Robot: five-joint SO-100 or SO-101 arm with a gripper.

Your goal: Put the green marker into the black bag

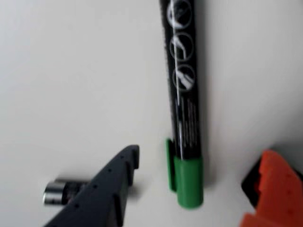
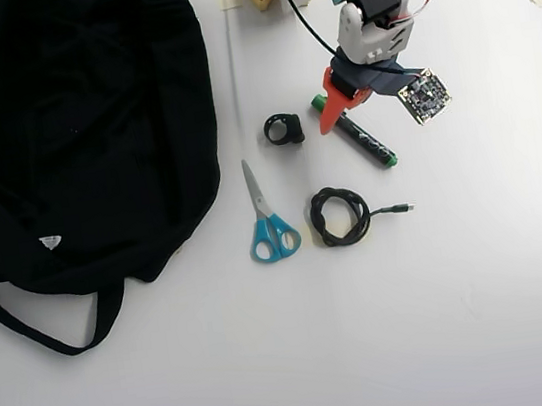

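In the wrist view the claw (image 1: 196,189) gapes wide and empty, straddling the marker (image 1: 184,118) near its green end. Its long axis runs up the frame. The bag (image 2: 79,129) fills the overhead view's upper left.

Overhead view: bag (image 2: 79,129) far left, scissors (image 2: 269,225) & cable (image 2: 338,216) mid, marker (image 2: 361,138) right.
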